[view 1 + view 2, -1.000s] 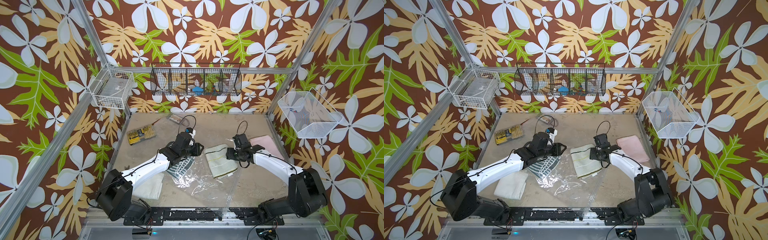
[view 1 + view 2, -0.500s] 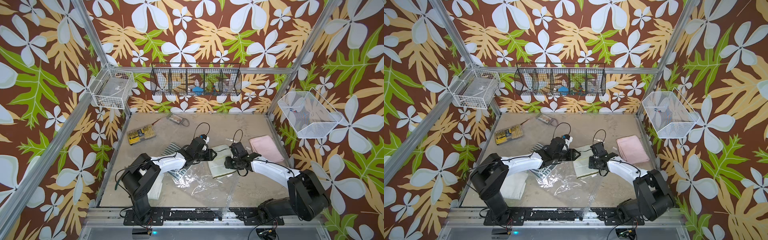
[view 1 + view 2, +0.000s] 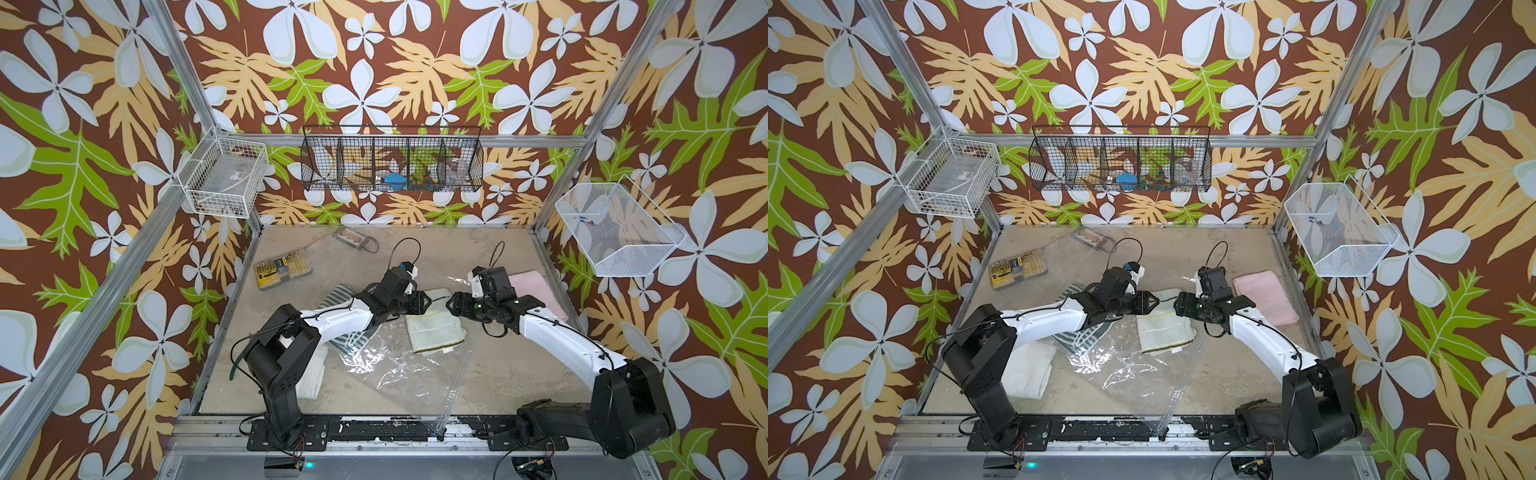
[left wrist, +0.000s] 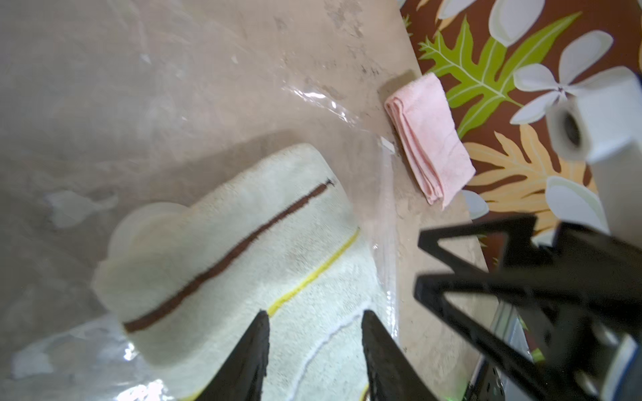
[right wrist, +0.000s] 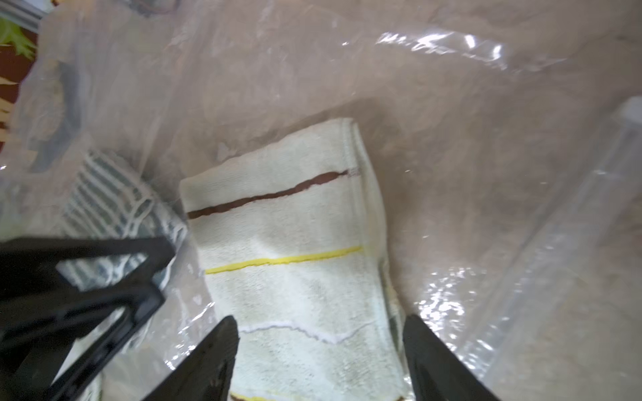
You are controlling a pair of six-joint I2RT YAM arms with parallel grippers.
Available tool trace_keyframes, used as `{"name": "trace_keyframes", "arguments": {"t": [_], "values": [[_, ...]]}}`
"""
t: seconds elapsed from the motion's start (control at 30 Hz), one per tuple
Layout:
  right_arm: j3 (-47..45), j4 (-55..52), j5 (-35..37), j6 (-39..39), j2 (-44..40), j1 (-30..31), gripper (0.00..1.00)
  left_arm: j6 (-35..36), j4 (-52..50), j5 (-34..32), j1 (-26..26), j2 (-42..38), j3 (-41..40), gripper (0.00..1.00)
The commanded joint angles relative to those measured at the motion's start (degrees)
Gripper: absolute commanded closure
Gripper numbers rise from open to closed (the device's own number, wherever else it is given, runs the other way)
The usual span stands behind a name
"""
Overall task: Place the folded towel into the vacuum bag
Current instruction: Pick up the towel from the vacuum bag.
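The folded towel (image 3: 434, 328) (image 3: 1165, 332) is cream with brown and yellow stripes. It lies flat mid-table, on the far part of the clear, crinkly vacuum bag (image 3: 395, 365) (image 3: 1129, 370). In the right wrist view, hazy film surrounds the towel (image 5: 285, 225) and the zip strip (image 5: 556, 243) runs beside it. My left gripper (image 3: 419, 301) (image 4: 314, 314) hovers open over the towel's far end (image 4: 243, 225). My right gripper (image 3: 451, 303) (image 5: 318, 319) faces it, jaws wide apart astride the same end, holding nothing.
A striped towel (image 3: 353, 336) lies under my left arm and a white towel (image 3: 309, 374) by its base. A pink towel (image 3: 536, 291) sits at the right. A yellow bit case (image 3: 282, 270) lies at the back left. Wire baskets (image 3: 390, 166) hang on the walls.
My left gripper has swung right, off the striped towel, to the cream towel's far end. My right gripper's jaws closed somewhat, then widened again. The towel has shifted slightly toward the bag.
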Motion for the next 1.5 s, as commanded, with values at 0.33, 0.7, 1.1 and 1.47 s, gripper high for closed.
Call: {"name": "trace_keyframes", "arguments": {"t": [0.33,0.7,1.1,1.47], "values": [[-1.49,7.1,-5.98,-1.45,12.68,-1.14,0.24,-4.79,6.34,1.49,-2.4,5.64,-2.57,0.68],[-6.99,15.84,-8.73,2.75,12.43,-0.95,0.55,-5.04,8.76,1.9,-1.36,10.38,-5.52,0.71],[3.09,-1.01,26.29,-0.99,11.26,15.62,0.83,-6.01,10.02,4.99,0.27,6.18,-8.1,0.71],[0.66,5.81,3.15,2.35,9.5,12.75,0.83,-6.92,11.09,6.03,1.36,6.1,-5.85,0.73]]}}
